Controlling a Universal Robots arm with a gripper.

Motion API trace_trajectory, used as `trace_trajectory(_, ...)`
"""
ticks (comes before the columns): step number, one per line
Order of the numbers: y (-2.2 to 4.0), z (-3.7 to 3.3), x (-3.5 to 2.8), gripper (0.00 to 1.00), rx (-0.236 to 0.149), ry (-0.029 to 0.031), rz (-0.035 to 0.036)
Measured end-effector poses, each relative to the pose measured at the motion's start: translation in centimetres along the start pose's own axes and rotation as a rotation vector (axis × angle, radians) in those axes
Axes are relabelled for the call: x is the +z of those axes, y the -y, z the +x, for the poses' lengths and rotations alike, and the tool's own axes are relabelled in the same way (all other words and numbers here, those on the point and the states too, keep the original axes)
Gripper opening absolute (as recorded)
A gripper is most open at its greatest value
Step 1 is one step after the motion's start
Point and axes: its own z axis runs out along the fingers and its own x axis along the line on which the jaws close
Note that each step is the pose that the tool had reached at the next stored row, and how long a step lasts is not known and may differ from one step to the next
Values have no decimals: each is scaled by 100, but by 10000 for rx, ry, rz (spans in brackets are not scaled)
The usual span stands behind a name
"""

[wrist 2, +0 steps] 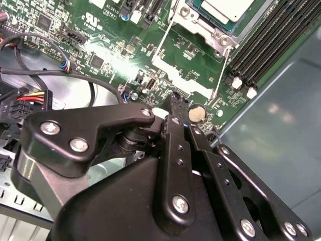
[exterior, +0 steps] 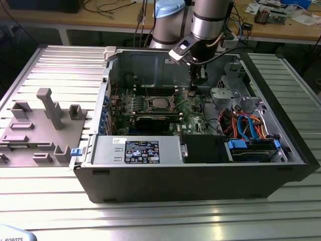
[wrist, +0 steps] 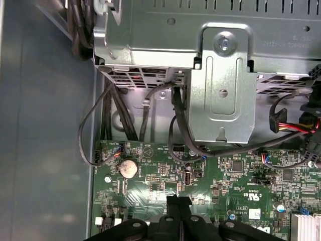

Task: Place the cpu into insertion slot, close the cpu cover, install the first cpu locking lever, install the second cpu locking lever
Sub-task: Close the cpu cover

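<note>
The gripper (exterior: 191, 91) has its two black fingers pressed together with nothing between them. Its tips hang low over the green motherboard (exterior: 193, 108), near the insertion slot (exterior: 150, 105) on the exterior view's right. In both wrist views the closed tips (wrist 2: 174, 103) (wrist: 178, 201) sit just beside a round silver coin cell (wrist 2: 196, 113) (wrist: 128, 167).

The cpu (exterior: 160, 104) (wrist 2: 228, 7) lies flat in the slot, silvery face up. The cpu cover (wrist 2: 196, 22) frames it, though I cannot tell whether the cover is latched. A thin silvery lever rod (wrist 2: 219, 75) runs from the slot's edge toward the coin cell. Long black memory slots (wrist 2: 271, 45) run just beside the slot.

White lettering is printed across the board. Well apart from the slot, at the near wall of the open computer case (exterior: 200, 175), a black printed sticker (exterior: 142, 151) covers the grey power supply.
</note>
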Motion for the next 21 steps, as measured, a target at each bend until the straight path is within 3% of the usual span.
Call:
trace_trajectory(5,0,2,91,11,-49,-1,12)
trace_trajectory(10,12,3,102,11,-72,-1,6)
trace_trajectory(13,52,5,101,11,-69,2,-47)
trace_trajectory(16,120,9,91,11,-67,4,-146)
trace_trajectory(21,157,9,50,11,-64,10,-227)
